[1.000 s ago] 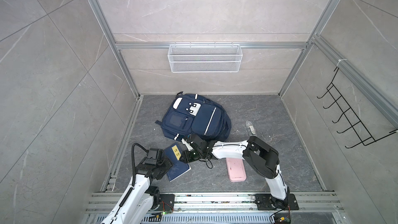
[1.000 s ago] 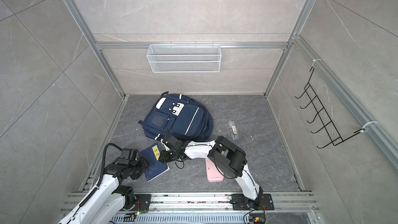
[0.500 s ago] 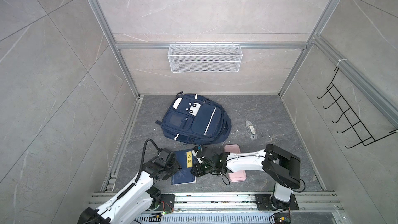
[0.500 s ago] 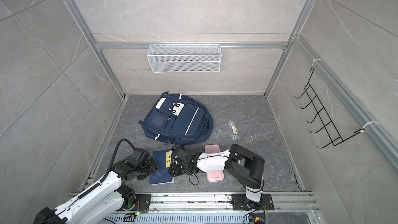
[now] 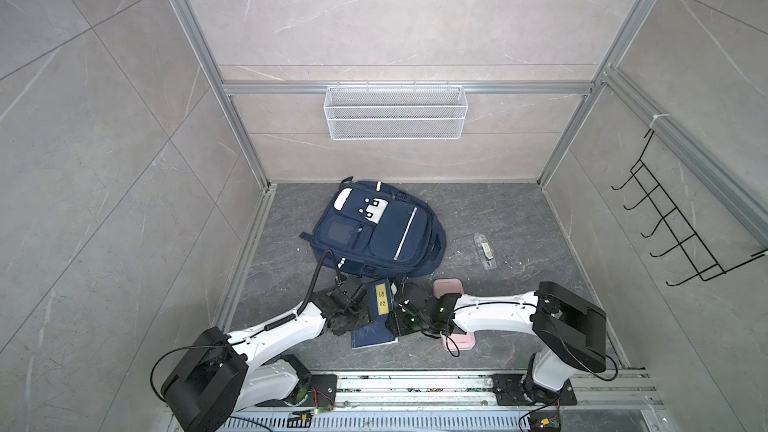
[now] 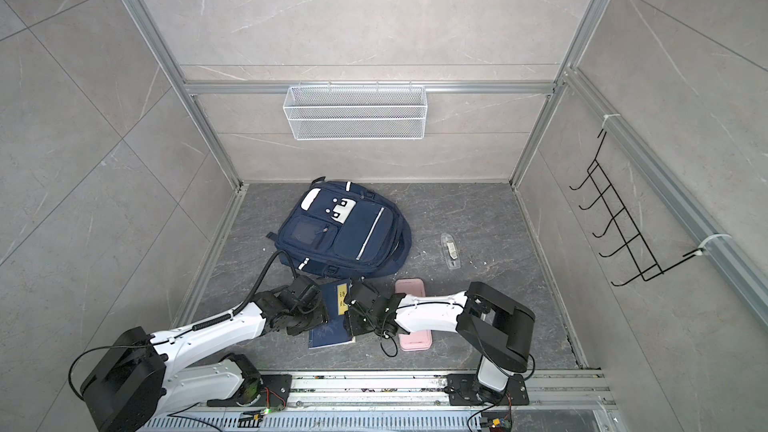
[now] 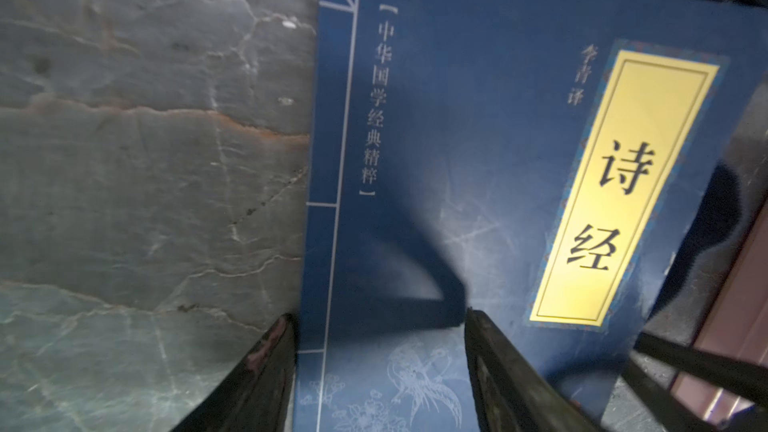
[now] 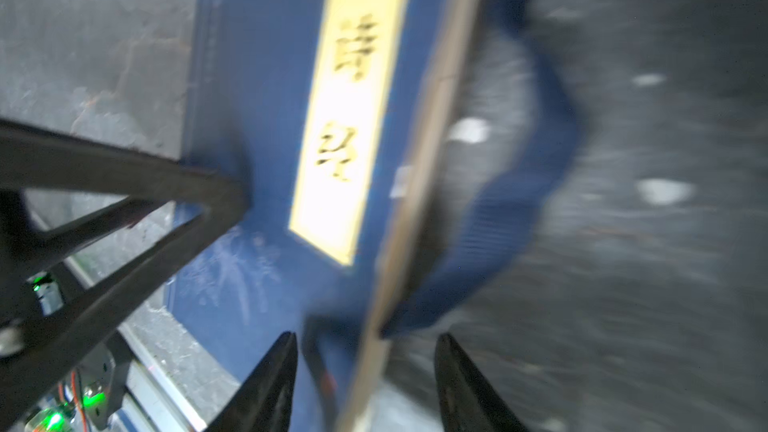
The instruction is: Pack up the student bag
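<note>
The student bag point(image 5: 376, 234) point(image 6: 345, 230) lies flat on the grey floor, navy with white patches and silver stripes, zips shut. In front of it lies a navy book with a yellow label point(image 5: 375, 326) point(image 6: 331, 328) point(image 7: 478, 139) point(image 8: 257, 118). My left gripper point(image 5: 360, 306) point(image 6: 321, 310) point(image 7: 378, 326) is open and straddles the book's spine edge, one finger beside the book, one over the cover. My right gripper point(image 5: 400, 306) point(image 6: 354, 305) point(image 8: 365, 347) is open with the book's page edge between its jaws. A blue bag strap point(image 8: 519, 184) lies just past that edge.
A pink case point(image 5: 446, 286) point(image 6: 409, 286) lies under the right forearm. A small clear case point(image 5: 484, 251) point(image 6: 450, 250) lies to the bag's right. A white wire basket point(image 5: 395, 112) hangs on the back wall, a black hook rack point(image 5: 681, 234) on the right wall. A metal rail point(image 5: 415, 384) runs along the front.
The book has slid to the right, away from the left wall. The left gripper has reached in over its spine edge. The right arm has swung back and its jaws have widened.
</note>
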{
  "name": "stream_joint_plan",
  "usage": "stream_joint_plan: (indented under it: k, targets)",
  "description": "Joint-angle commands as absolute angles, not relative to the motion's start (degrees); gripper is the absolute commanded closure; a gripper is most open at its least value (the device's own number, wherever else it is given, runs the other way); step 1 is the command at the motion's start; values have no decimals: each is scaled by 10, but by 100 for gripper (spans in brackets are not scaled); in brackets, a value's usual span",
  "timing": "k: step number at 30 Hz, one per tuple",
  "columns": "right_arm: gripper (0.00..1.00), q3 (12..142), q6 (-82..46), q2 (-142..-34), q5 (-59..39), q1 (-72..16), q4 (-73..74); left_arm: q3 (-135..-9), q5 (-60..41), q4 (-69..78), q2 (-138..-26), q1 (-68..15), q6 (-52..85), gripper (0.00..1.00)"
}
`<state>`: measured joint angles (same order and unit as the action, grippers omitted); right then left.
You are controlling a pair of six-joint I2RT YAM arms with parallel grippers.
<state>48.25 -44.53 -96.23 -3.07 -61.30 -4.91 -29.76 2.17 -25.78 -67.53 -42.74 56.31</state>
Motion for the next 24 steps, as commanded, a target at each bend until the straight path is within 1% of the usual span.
stream_joint_plan:
  k: [1, 5, 9, 24]
  targets:
    - [41, 461, -433, -942, -13, -581, -100, -308, 42, -289, -664, -425, 538, 33]
    - [40, 461, -418, -953, -49, -553, -81, -304, 43, -289, -669, -422, 525, 32]
    - [40, 487, -402, -986, -74, -549, -79, -285, 29, -265, -679, -414, 526, 31]
    - [41, 489, -395, -1004, -97, -549, -57, -260, -34, -205, -694, -410, 494, 31]
